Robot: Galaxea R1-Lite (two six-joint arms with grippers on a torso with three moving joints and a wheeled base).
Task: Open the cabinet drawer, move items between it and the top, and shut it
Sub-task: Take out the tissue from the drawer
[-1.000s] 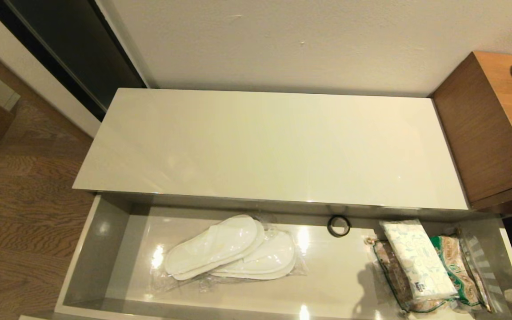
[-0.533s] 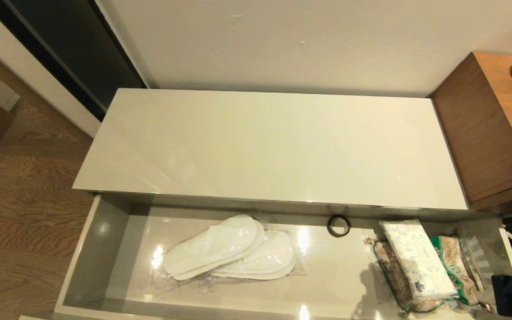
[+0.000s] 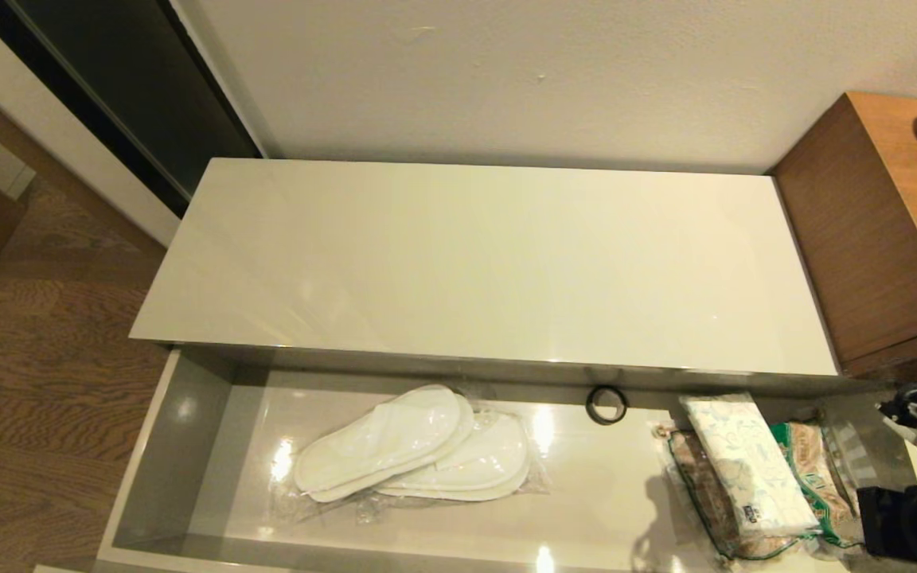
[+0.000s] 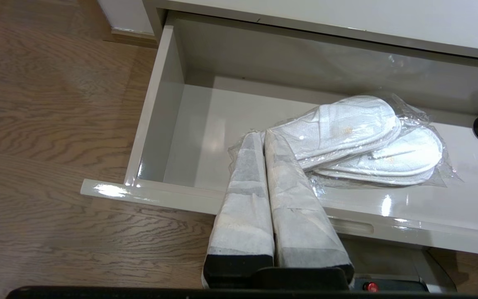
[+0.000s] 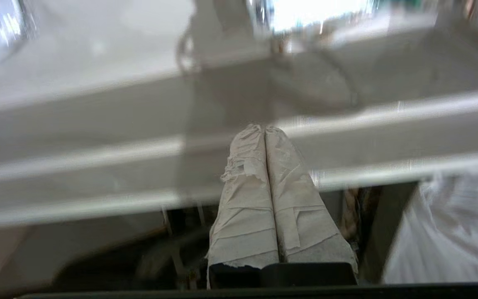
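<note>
Slippers (image 4: pixel 363 139) lie in the open drawer (image 4: pixel 160 108) just beyond the left gripper's (image 4: pixel 262 135) closed, empty fingers.

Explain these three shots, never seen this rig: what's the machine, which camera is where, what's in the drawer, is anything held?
It is a two-armed robot with a camera on its head and one behind each gripper. The head view looks down on a low cabinet: its glossy top over the pulled-out drawer. Inside lie wrapped slippers, a small black ring, and a tissue pack resting on a snack bag. The left wrist view shows the left gripper, shut and empty, before the drawer front. The right wrist view is blurred; the right gripper is shut, also holding nothing, at the drawer's right end.
</note>
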